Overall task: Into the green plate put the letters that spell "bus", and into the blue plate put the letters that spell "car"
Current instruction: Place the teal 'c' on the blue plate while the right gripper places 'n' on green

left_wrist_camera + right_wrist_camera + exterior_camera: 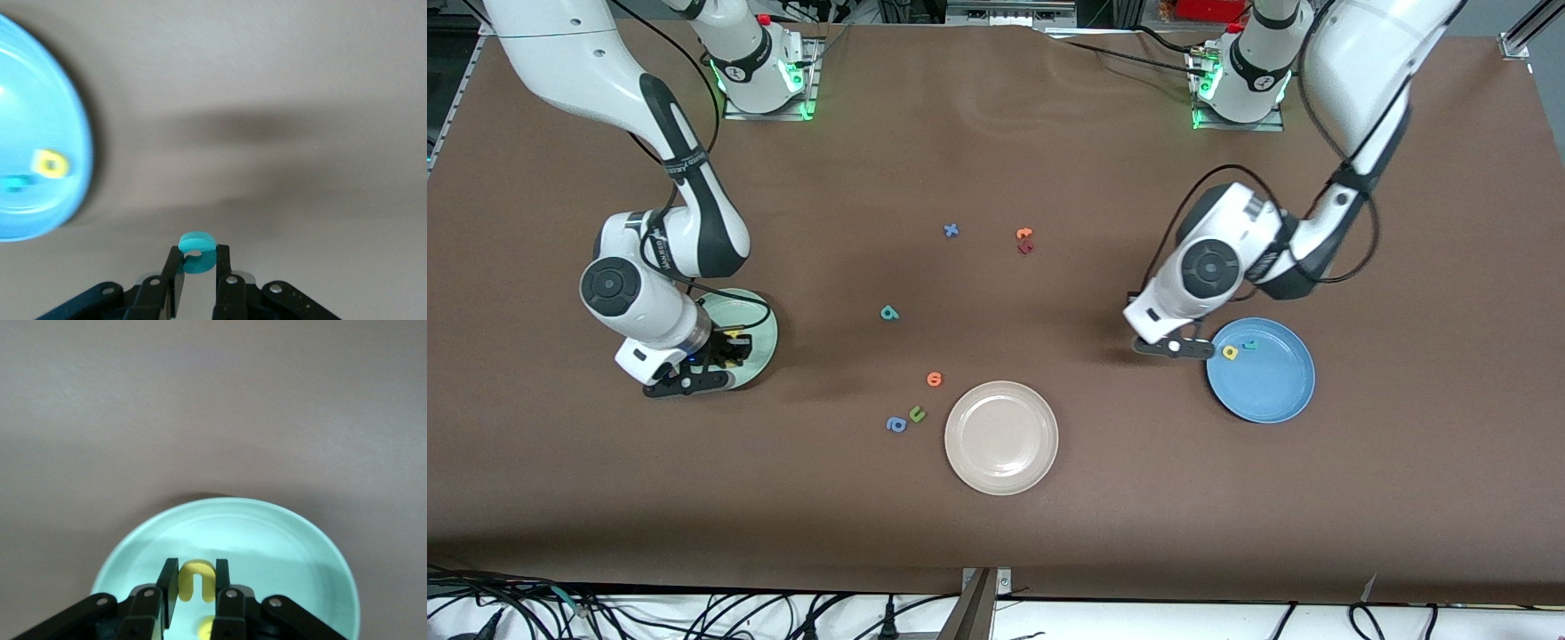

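Teal c, yellow u, mint-green plate, blue plate, beige-white plate, brown table

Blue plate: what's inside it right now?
The blue plate holds a yellow a and a teal letter beside it. The teal c is not in yet: the left end effector grips it over bare table beside the plate. Nothing covers the plate.

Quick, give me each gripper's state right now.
Left gripper: shut on the teal c, beside the blue plate.
Right gripper: shut on the yellow u, over the green plate.
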You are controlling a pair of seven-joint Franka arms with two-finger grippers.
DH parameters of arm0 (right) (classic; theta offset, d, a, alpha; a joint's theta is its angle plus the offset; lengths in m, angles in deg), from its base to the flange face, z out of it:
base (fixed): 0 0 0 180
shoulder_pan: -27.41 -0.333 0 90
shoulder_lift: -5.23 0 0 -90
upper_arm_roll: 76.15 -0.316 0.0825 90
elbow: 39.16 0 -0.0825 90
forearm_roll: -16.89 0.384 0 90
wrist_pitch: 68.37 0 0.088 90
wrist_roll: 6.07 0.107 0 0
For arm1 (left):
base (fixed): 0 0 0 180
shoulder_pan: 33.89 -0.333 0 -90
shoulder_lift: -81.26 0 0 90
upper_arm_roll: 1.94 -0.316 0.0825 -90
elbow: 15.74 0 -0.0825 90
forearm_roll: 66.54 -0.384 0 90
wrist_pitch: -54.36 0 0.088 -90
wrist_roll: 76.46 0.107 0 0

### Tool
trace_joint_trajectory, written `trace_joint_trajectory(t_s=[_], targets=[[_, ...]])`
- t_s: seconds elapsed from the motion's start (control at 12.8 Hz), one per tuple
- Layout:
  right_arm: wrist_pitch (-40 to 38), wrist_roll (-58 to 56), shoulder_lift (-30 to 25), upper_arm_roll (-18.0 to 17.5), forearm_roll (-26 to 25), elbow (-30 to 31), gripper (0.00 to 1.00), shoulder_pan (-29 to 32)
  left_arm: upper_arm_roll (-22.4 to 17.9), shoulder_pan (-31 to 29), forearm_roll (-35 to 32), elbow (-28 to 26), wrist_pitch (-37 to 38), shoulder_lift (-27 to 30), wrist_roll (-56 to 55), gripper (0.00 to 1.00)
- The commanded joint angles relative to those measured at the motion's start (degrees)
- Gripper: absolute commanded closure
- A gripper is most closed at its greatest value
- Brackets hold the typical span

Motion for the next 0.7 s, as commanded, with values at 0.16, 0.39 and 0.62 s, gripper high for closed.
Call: trace_joint_trajectory(t_s=[0.16,0.39,0.62], targets=[[-0.37,-1.12,-0.19,0.9,-0.16,0.77,0.01,0.03,-0.4,-9.48,-2.71,2.98,0.77,-2.27,17.73,0.92],[-1.41,-0.34,-1.59,0.73,0.19,0.77,0.01,-0.06,-2.07,-10.99,-7.43,3.6,-3.62,-5.09,22.78,0.86],[-4.49,11.39,-4.75,-2.51,0.28,1.38,0.01,-1.37,-2.25,-10.9,-7.89,3.78,-4.08,-5.45,23.05,0.0]])
